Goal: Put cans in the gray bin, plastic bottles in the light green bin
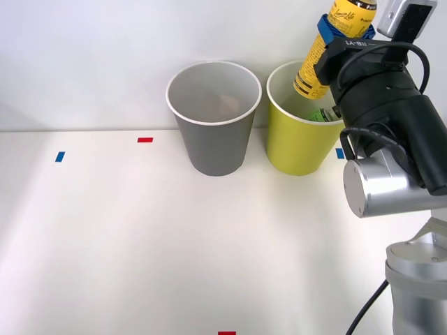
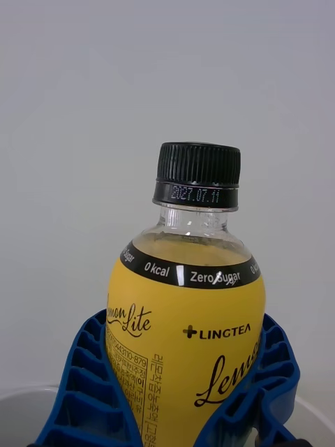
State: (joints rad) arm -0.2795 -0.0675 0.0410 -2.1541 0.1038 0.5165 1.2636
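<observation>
White tabletop (image 1: 140, 230) runs back to a plain pale wall, and from my seat the front view gives me the two bins standing upright near the far edge, side by side and close but apart. On the left is the gray bin (image 1: 213, 150); its pale inside has a faint brownish shape low down that I can't make out. To its right stands the light green bin (image 1: 297, 146), with something green (image 1: 323, 114) lying inside against its right wall — possibly the other bottle, though most of it is hidden behind the arm.

My right gripper (image 1: 346, 29) is up above the light green bin's right side, and its blue ribbed fingers (image 2: 77, 384) are closed around the yellow bottle (image 1: 323, 59). In the front view the bottle hangs tilted, its lower end over the bin's mouth, about level with the rim and near the back edge — I can't tell whether it dips inside. In the wrist view the fingers wrap the bottle's label from both sides, the black cap (image 2: 198, 174) stands clear beyond them against the wall, and a white rim curves behind the fingers.

Small tape marks dot the table: a blue one (image 1: 60, 156) and a red one (image 1: 144, 139) to the left, another red one (image 1: 226, 333) at the near edge.
</observation>
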